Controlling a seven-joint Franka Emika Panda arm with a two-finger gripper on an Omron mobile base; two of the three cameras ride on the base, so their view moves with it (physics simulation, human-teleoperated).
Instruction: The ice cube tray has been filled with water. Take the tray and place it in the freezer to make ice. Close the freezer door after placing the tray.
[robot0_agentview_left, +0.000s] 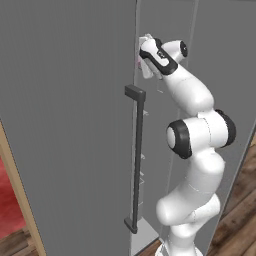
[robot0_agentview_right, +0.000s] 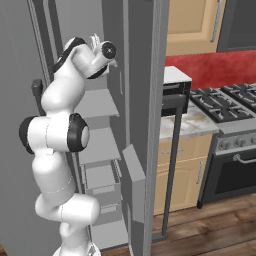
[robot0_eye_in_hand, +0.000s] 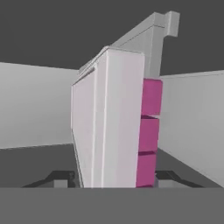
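Ice cube tray standing on edge between dark fingertips, magenta cells facing right, pale freezer walls behind

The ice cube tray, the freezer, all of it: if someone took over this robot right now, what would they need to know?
Jaws: either side of the ice cube tray; whether they grip it or have let go cannot be told.
Tray: on edge, up inside the freezer, at the gripper.
Freezer door: open, bar handle untouched.
Done: tray carried into the freezer.
Left: confirm the tray rests on a shelf, pull the arm out, close the door.
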